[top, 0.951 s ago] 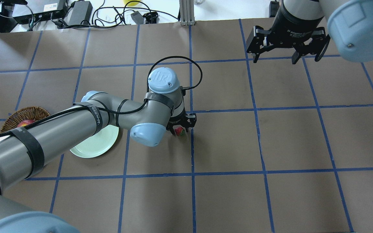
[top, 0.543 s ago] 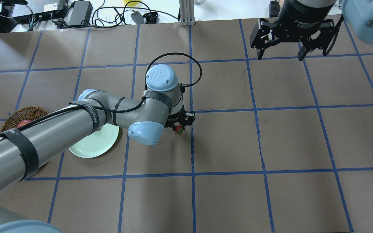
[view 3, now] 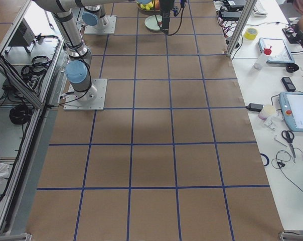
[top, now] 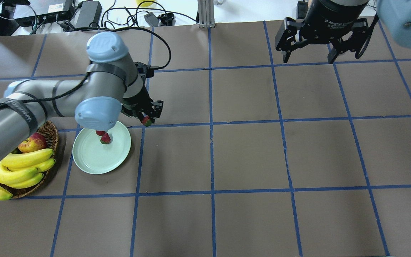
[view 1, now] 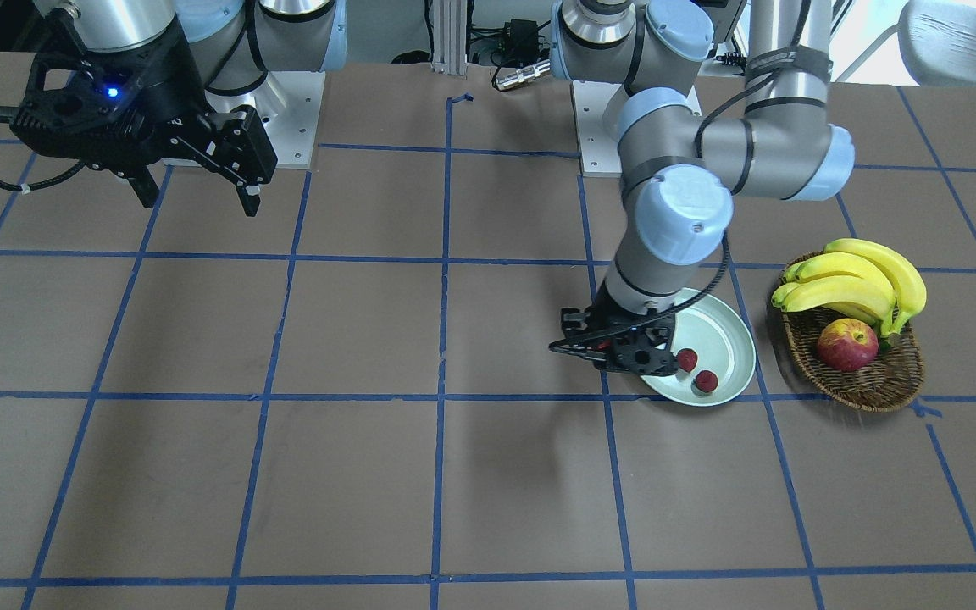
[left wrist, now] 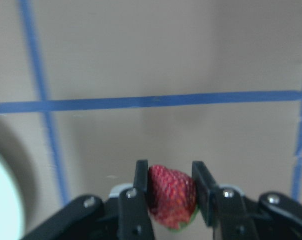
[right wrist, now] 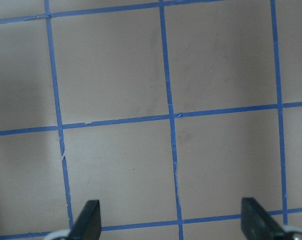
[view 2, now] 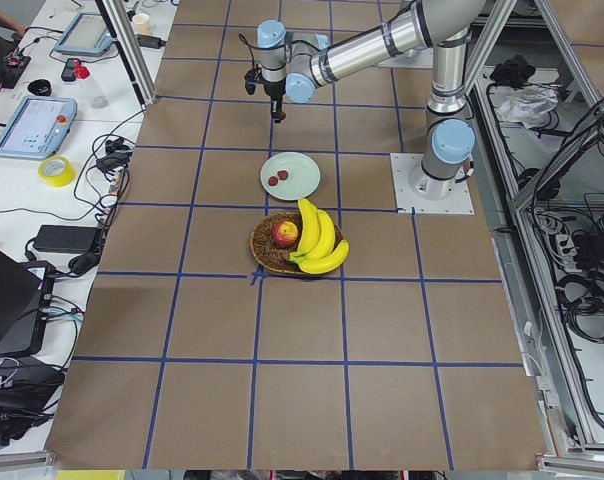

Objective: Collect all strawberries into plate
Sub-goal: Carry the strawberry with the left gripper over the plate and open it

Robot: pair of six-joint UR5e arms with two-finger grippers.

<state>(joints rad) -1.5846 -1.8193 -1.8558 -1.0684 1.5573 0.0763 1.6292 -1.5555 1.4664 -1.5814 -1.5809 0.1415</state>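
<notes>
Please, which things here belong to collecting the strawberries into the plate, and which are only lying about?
Belong to the job: held strawberry, between the left fingers; two strawberries already on the plate; plate.
Only lying about: basket, bananas, apple.

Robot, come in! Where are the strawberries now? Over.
Left gripper shut on third strawberry, beside plate. Right gripper open, empty. Two strawberries on plate. Nothing in the way.

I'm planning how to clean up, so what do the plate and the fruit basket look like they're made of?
Plate: pale mint, smooth and glossy with soft highlights; probably glazed ceramic or hard plastic, the look can't settle which. Basket: brown woven wicker or rattan, matt, with the strands' weave showing along its wall.
</notes>
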